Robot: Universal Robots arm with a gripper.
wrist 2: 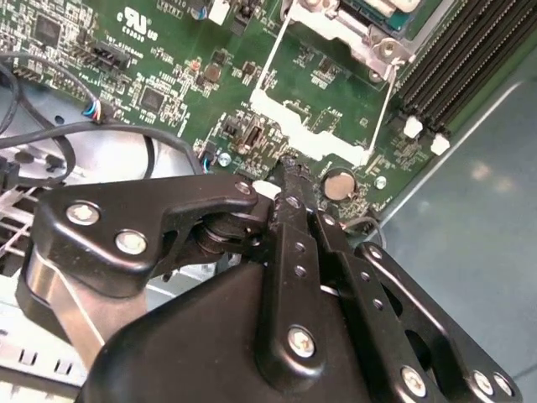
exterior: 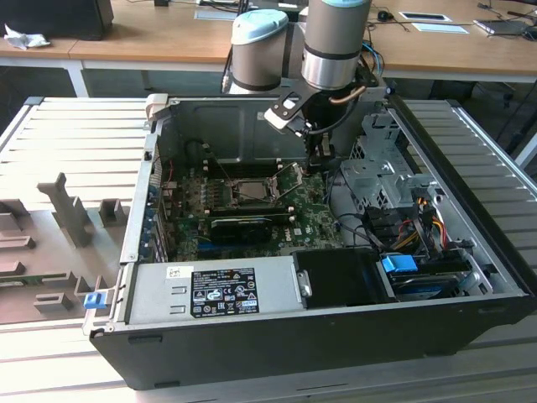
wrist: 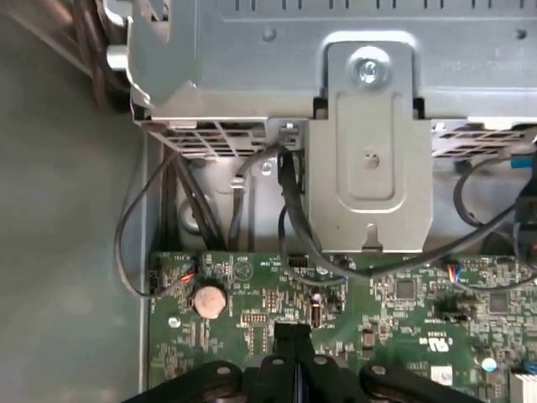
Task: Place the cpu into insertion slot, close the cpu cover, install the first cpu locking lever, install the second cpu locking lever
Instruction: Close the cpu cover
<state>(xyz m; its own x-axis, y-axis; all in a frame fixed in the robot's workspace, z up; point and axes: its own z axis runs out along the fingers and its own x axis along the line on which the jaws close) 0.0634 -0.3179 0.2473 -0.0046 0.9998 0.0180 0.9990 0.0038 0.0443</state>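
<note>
Green motherboard [exterior: 315, 220] holds the insertion slot [exterior: 252, 191], near the end effector [exterior: 317, 161].

The desk [exterior: 67, 134] I work over is a pale grey metal surface of long parallel ribs, running out to both sides in the exterior view. On the exterior view's left it carries several grey moulded fixtures [exterior: 67, 210] with upright posts and, nearer the front edge, a small blue clip [exterior: 94, 300]. Beyond it stand light wooden tables [exterior: 143, 38] on white legs [exterior: 78, 80], the space beneath them dark; their tops hold a crumpled white paper [exterior: 23, 38] beside a black box [exterior: 71, 17] at the exterior view's left, and flat white sheets [exterior: 424, 17] toward the right.
</note>
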